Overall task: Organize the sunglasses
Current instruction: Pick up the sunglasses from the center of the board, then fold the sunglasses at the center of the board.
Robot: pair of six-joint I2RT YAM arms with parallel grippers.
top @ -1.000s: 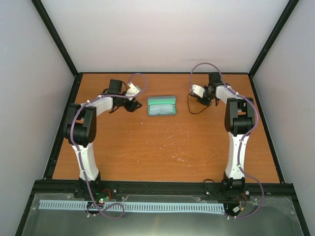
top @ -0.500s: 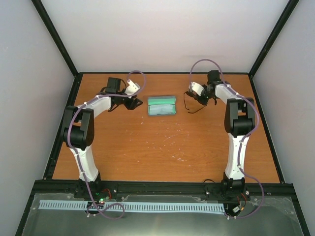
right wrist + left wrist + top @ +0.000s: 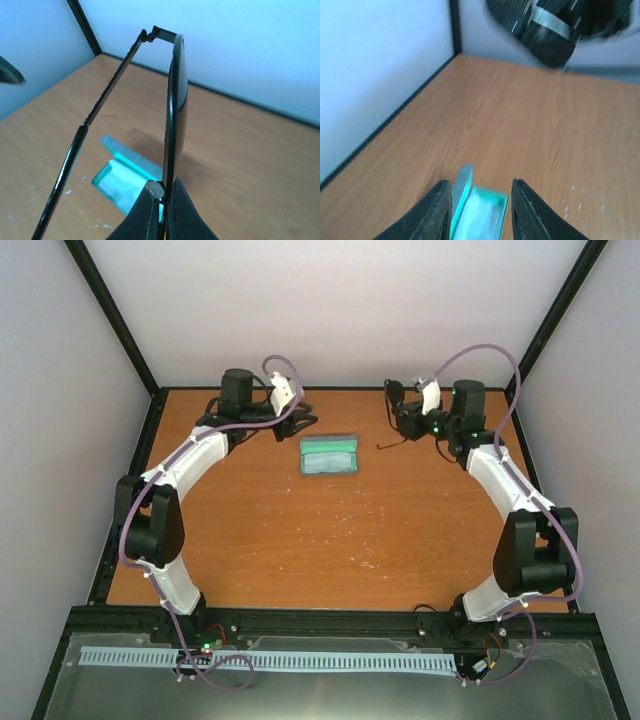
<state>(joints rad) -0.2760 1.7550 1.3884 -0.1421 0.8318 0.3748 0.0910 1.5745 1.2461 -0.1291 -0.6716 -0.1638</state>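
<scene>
Top view: right gripper (image 3: 406, 418) clamps the sunglasses (image 3: 396, 393) in the air, to the right of the open case (image 3: 329, 454); left gripper (image 3: 297, 419) hovers to the case's left.
Left wrist: jaws parted and empty, with the case low between them (everything else is blurred).
Right wrist: fingers (image 3: 175, 215) pinch the wire rim beside the nose pad; one temple arm (image 3: 95, 120) hangs unfolded.
Handling: probably light and springy, with lenses that scratch easily; safest to grip the frame, not the lens faces.

The top view looks down from above and behind, taking in the whole table (image 3: 300, 540). Raised at the far side, the left wrist view faces right, the right one left; all share the case (image 3: 329, 454).
</scene>
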